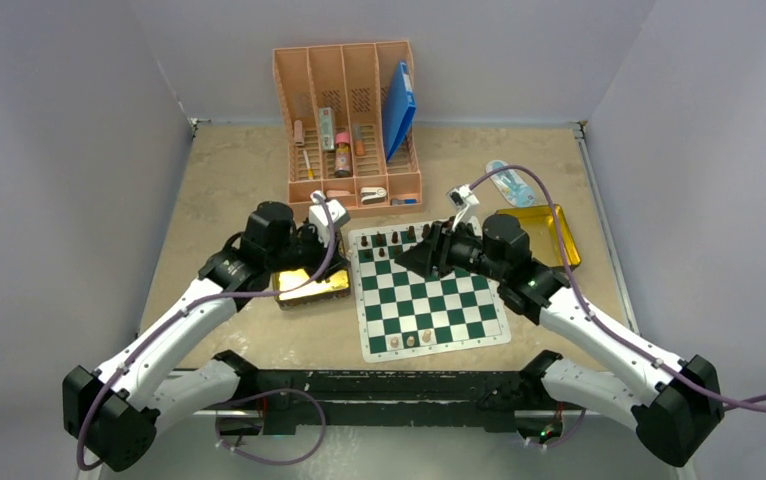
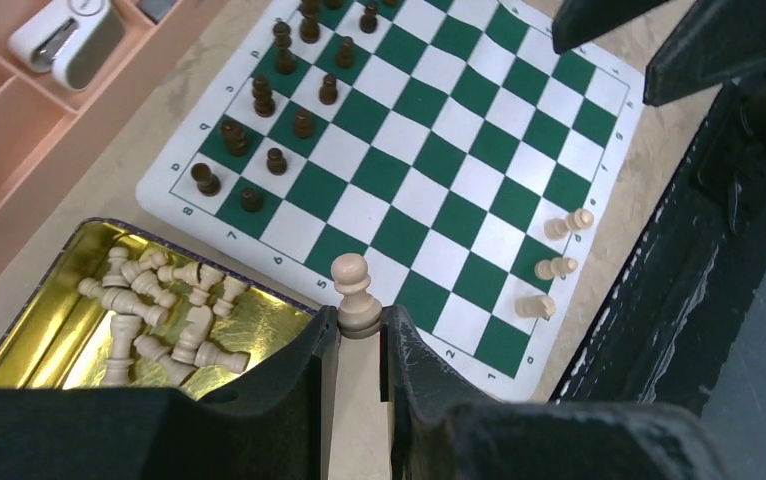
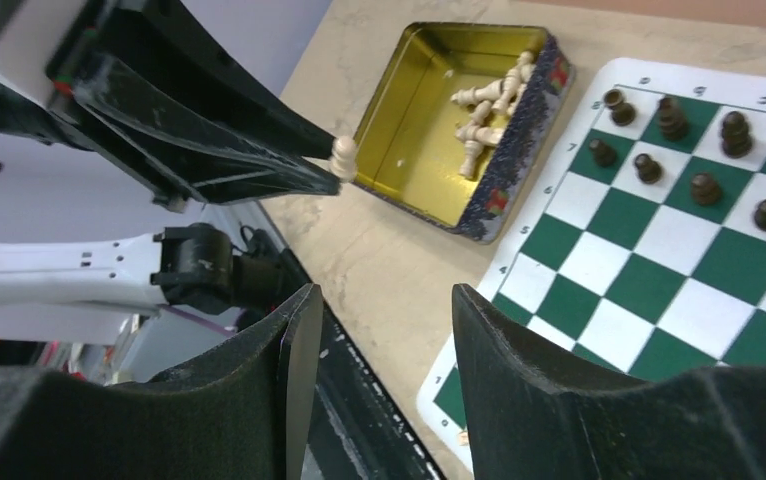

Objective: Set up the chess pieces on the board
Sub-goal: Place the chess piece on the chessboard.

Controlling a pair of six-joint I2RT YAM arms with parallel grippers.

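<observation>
Left gripper clenches a pale pawn near the gold tin; right gripper gapes empty.

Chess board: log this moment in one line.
left gripper: shut on pale pawn | right gripper: open, empty | board: three pale pieces placed | tin: pale pieces inside

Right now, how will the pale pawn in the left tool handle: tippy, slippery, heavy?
Likely light: the pale pawn is tiny and looks wooden. Its narrow base under a round head suggests it tips if nudged. The left tool pinches only its base, so it may pivot.
</observation>
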